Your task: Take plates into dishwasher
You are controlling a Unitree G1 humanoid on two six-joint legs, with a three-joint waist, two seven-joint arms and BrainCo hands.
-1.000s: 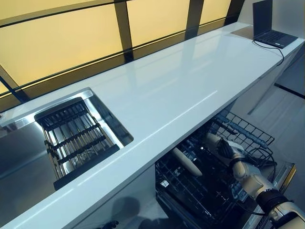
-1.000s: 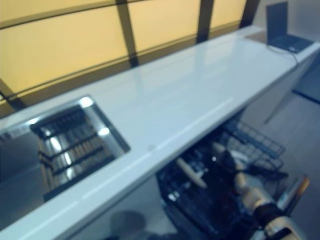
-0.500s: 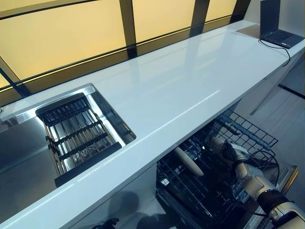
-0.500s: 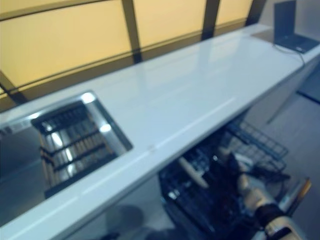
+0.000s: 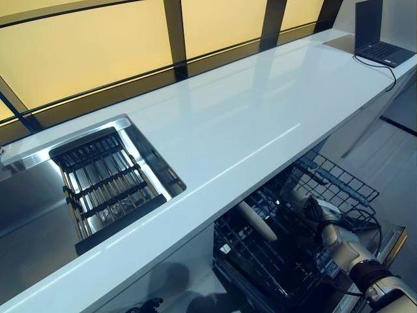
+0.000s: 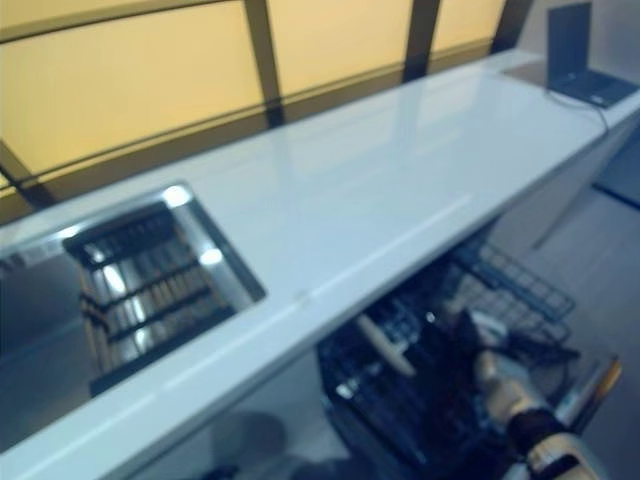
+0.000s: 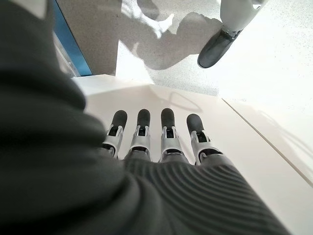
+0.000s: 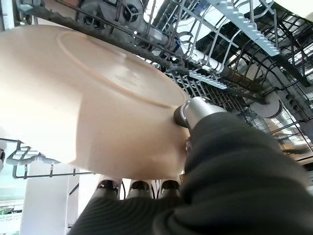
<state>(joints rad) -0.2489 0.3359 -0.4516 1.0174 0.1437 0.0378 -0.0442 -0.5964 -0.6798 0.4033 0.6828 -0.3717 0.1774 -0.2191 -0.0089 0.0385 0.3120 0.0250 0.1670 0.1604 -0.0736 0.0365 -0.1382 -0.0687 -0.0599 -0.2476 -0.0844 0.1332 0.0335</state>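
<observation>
Right wrist view: right hand (image 8: 205, 147) fingers pinch plate (image 8: 73, 107).

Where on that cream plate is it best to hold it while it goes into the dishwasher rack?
By the rim, probably. The plate is thin and flat, so a pinch across its edge suits it: thumb on one face, fingers on the other. The right hand holds it that way now, from the side away from the rack, so the free edge can slide between the wires.

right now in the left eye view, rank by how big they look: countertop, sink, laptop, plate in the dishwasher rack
1. white countertop
2. sink
3. laptop, though it sits far off, so its rank is unsure
4. plate, seen edge-on in the dishwasher rack
</observation>
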